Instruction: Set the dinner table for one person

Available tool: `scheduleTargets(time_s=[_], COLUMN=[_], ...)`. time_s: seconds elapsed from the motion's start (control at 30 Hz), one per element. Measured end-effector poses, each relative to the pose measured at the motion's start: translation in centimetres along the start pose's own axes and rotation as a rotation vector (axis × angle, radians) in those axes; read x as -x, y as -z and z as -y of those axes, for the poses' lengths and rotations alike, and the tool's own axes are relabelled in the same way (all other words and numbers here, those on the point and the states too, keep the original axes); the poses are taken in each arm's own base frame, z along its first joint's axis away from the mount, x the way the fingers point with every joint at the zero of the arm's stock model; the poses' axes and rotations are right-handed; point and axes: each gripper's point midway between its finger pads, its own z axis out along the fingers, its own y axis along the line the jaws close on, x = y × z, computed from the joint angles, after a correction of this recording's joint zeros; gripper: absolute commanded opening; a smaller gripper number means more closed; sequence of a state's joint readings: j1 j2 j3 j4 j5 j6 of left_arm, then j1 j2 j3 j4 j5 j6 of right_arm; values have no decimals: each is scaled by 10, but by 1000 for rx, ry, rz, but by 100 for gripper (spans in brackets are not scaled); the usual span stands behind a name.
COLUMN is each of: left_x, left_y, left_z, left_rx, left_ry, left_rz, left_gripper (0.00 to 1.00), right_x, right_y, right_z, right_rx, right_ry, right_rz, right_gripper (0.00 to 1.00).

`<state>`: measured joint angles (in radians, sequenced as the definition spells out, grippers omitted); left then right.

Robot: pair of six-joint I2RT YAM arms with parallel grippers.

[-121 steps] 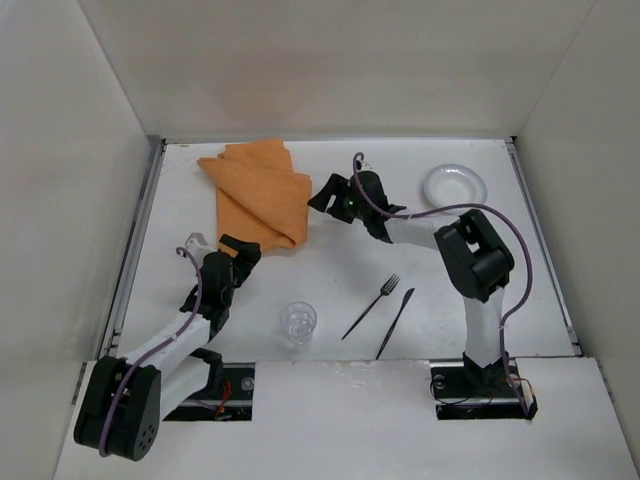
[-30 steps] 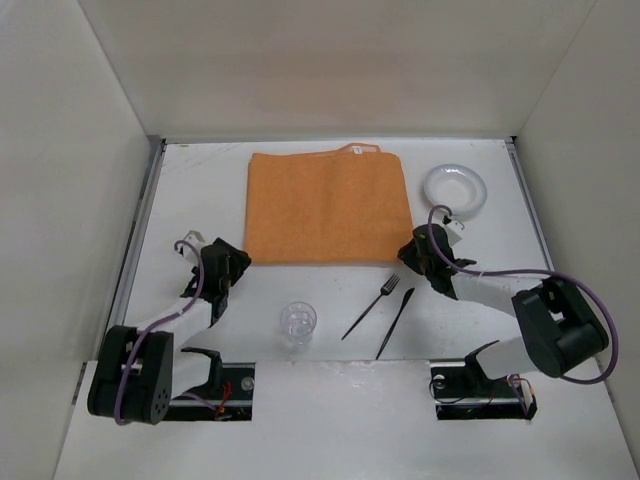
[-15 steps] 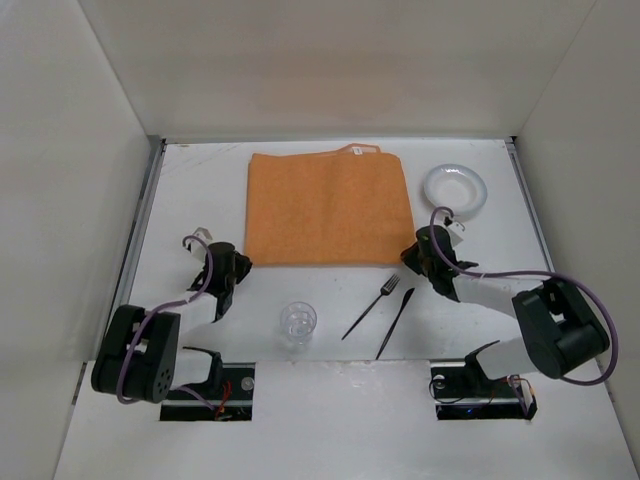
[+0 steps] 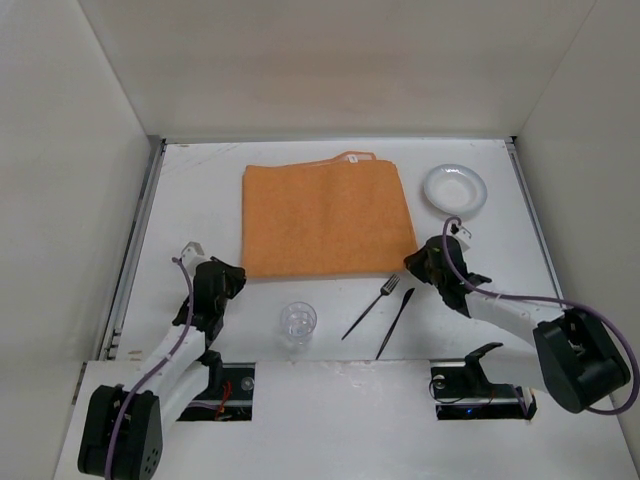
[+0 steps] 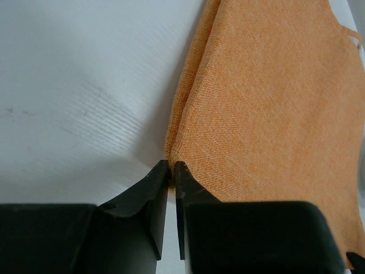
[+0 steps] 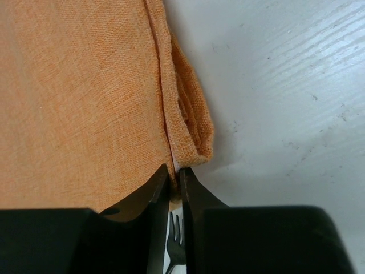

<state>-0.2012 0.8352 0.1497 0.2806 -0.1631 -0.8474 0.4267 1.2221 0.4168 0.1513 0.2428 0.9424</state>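
An orange cloth (image 4: 325,218) lies spread flat on the white dinner table (image 4: 190,200), its near edge slightly skewed. My left gripper (image 4: 232,272) is shut on the cloth's near left corner; in the left wrist view the jaws (image 5: 170,165) pinch the cloth (image 5: 262,114) at its very tip. My right gripper (image 4: 412,262) is shut on the near right corner, where the cloth (image 6: 80,103) is folded over beside the jaws (image 6: 174,174). A black fork (image 6: 175,240) shows on the table below the right jaws.
A white plate (image 4: 454,188) sits at the back right. A clear glass (image 4: 298,322) stands near the front edge, with the fork (image 4: 371,305) and a black knife (image 4: 396,322) to its right. White walls enclose three sides.
Both arms have drawn back toward the near edge, pulling the cloth's near edge with them. The cloth's near corners now lie closer to the glass and fork.
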Motion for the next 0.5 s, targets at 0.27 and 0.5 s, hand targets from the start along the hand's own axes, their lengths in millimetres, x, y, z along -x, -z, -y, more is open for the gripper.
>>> scheduleTargets(time_s=[0.27, 0.5], left_x=[1, 22], left_y=[5, 8], left_z=[-10, -5], left_rx=[35, 16], left_ry=[-12, 15], left_rz=[6, 86], left_gripper=[39, 42], right_x=[3, 63], right_y=[10, 13], right_z=[8, -2], right_rx=[-8, -2], right_ry=[14, -16], right_rz=[13, 138], right_gripper=[60, 71])
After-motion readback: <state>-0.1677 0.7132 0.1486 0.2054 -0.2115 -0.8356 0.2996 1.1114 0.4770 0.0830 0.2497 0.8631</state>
